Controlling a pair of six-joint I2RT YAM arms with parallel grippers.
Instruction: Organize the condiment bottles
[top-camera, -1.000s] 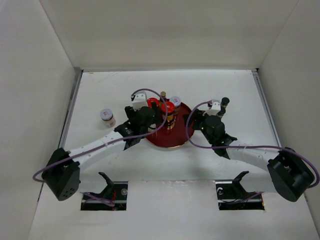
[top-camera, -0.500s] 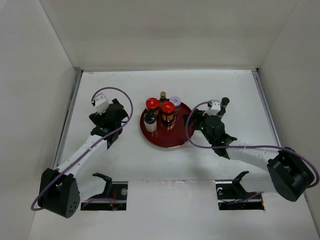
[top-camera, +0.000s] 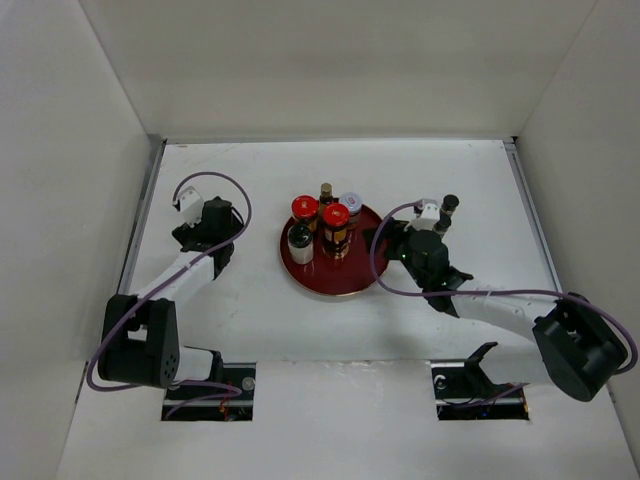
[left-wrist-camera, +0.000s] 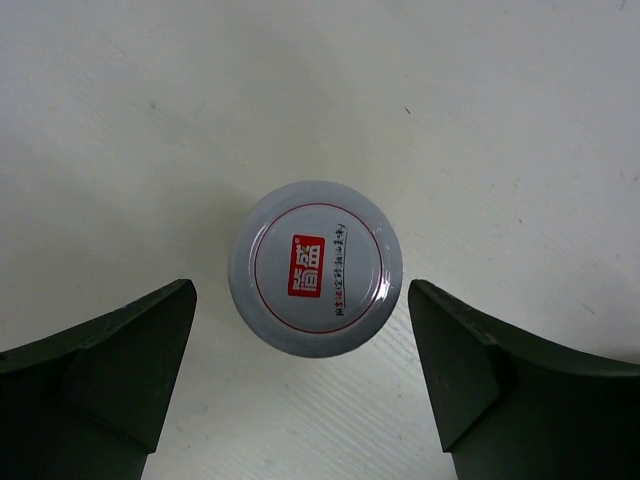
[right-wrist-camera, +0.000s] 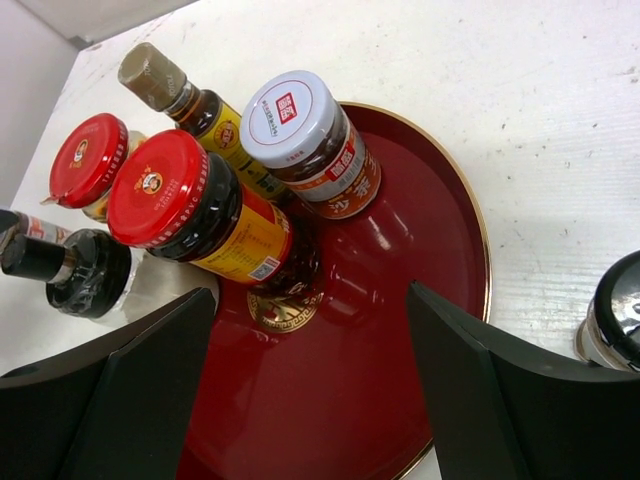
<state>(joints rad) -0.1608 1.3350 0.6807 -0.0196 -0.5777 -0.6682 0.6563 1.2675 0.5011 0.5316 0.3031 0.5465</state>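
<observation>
A dark red round tray (top-camera: 345, 280) holds two red-capped dark jars (top-camera: 335, 213) (top-camera: 305, 207), a slim dark bottle (top-camera: 326, 189), a white-capped jar (top-camera: 351, 201) and a black-capped white bottle (top-camera: 300, 239). My left gripper (top-camera: 215, 238) is open above a separate white-capped jar (left-wrist-camera: 315, 268) standing on the table left of the tray; the jar shows between and just ahead of the fingers (left-wrist-camera: 110, 370). My right gripper (right-wrist-camera: 310, 400) is open over the tray's bare right part (right-wrist-camera: 400, 300), near the front red-capped jar (right-wrist-camera: 158, 195). A black-capped dark bottle (top-camera: 450, 204) stands right of the tray.
White walls close in the table on the left, back and right. The black-capped bottle also shows at the right edge of the right wrist view (right-wrist-camera: 620, 300), close beside the right finger. Purple cables loop over both arms.
My left arm has swung from the tray's left side out to the left and now sits over the lone white-capped jar. The right arm has not moved.
</observation>
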